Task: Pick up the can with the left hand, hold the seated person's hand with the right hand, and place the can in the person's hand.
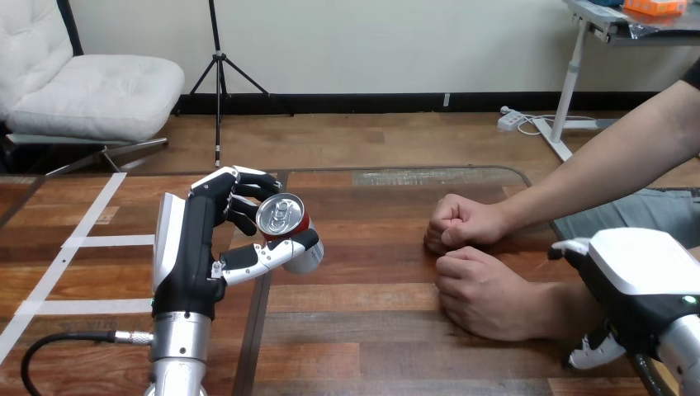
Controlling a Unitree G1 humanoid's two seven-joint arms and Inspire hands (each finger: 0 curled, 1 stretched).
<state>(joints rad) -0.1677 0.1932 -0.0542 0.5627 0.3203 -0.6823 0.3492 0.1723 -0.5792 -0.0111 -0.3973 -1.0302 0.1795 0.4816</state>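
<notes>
A silver and red can (286, 228) is held tilted above the wooden table (371, 330), its top facing me. My left hand (194, 256) is shut on it, with the fingers (239, 194) behind the can and the thumb (272, 254) across its front. Two person's hands lie as fists on the table at right, one farther (462, 221) and one nearer (483, 293). My right hand (640, 276) lies over the nearer hand's wrist (561, 309). Its thumb (594, 351) hangs open by the wrist's near side. A finger shows at the far side; the rest are hidden.
White tape strips (82, 241) cross the table's left part. A dark seam (256, 322) runs down the table beside my left arm. The person's forearm (594, 165) comes in from the upper right over the table's far right edge.
</notes>
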